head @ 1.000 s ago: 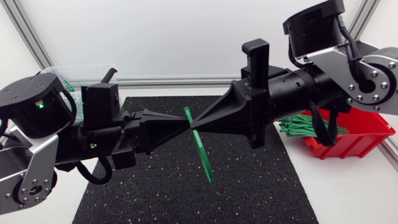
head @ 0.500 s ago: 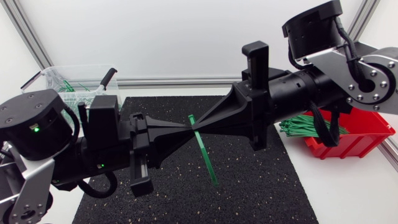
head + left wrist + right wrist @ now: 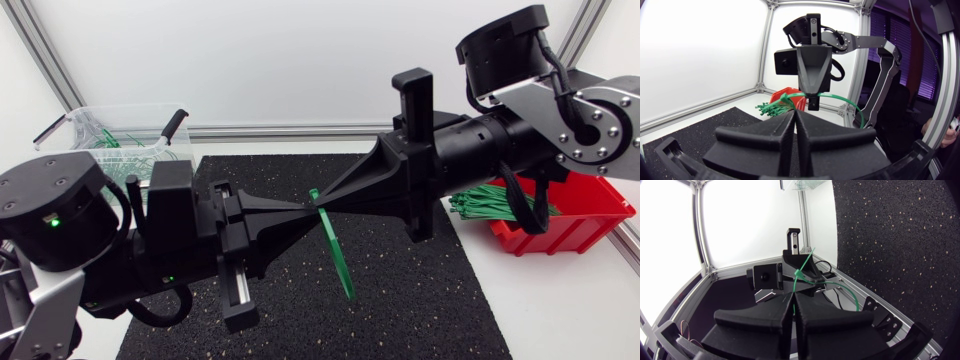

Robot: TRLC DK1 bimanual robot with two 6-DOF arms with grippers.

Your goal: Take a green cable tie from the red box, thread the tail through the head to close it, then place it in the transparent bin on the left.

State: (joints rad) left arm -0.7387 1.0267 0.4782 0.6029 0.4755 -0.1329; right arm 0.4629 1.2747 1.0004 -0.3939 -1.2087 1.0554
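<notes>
Above the black mat [image 3: 420, 300], both grippers meet tip to tip on one green cable tie [image 3: 335, 250].
Nearest, the tie's loop hangs down toward the mat. At its upper end the left gripper [image 3: 305, 207] is clenched and seems to pinch it, while the right gripper [image 3: 325, 203] is clamped on the strap. The wrist views show the strap bowed into a loop beside the fingers. Threading looks to be the step in hand; whether the tail has entered the head I cannot tell. Next calls for fine alignment, then a pull through. Farther off sit the red box [image 3: 590, 225] and the transparent bin [image 3: 75, 125].
</notes>
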